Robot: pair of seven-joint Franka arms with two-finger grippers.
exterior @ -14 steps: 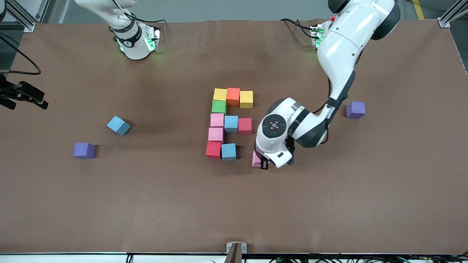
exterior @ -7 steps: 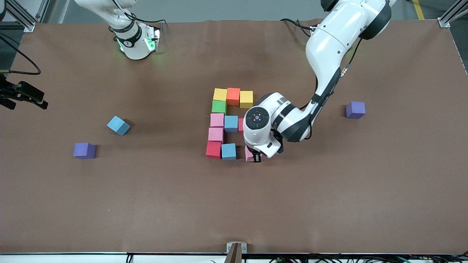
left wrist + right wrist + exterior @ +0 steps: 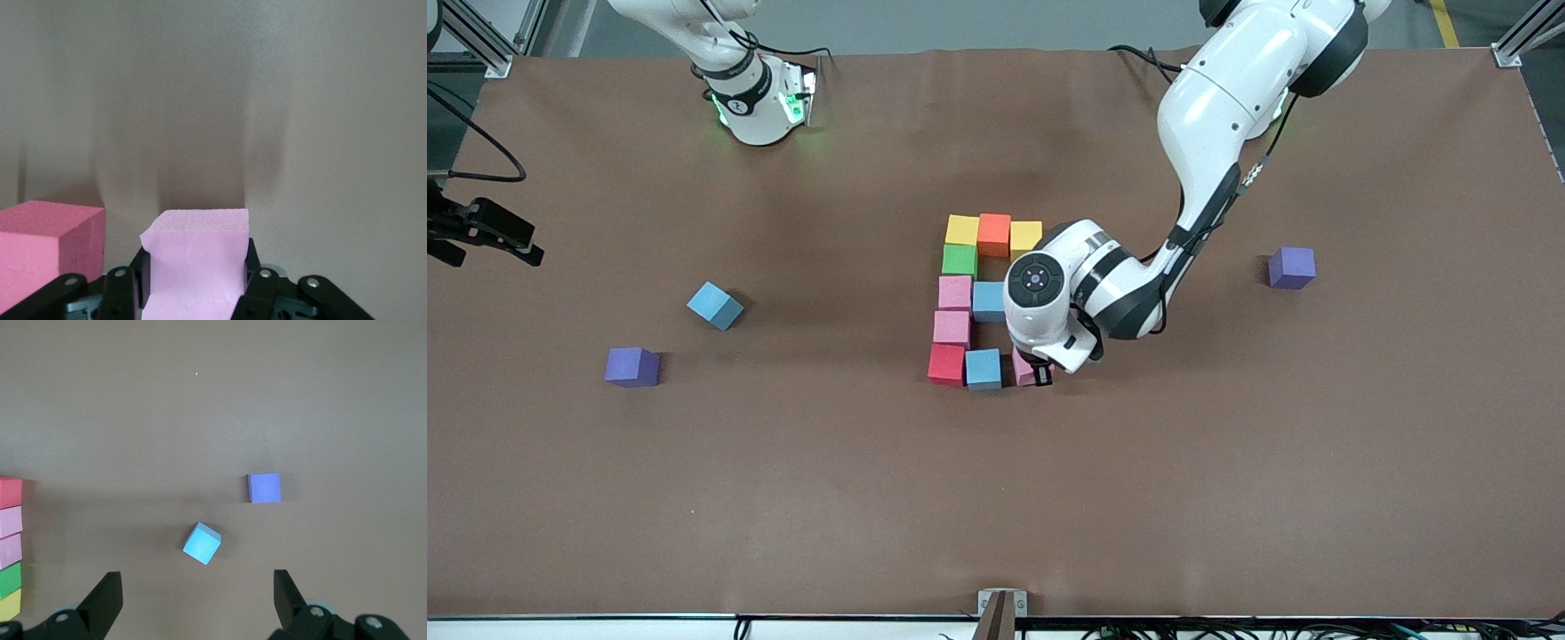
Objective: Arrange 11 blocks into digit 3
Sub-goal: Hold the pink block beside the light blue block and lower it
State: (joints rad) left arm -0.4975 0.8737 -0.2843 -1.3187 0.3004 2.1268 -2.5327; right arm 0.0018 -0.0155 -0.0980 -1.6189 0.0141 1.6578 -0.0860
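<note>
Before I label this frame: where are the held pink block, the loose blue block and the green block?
pink block [image 3: 195,257]: left wrist view, its front face between the fingers.
loose blue block [image 3: 714,305]: front view, its top face.
green block [image 3: 959,259]: front view, its top face.

Brown tabletop [image 3: 996,498], aluminium frame posts [image 3: 1525,36] at corners, prob. grey floor.

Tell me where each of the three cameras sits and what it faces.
Front view: high across the table, facing both arms' bases; left tool grips a pink block.
Left wrist view: on that wrist; fingers clamp the pink block.
Right wrist view: above the table, open right tool, loose light blue block, also in the front view.
</note>
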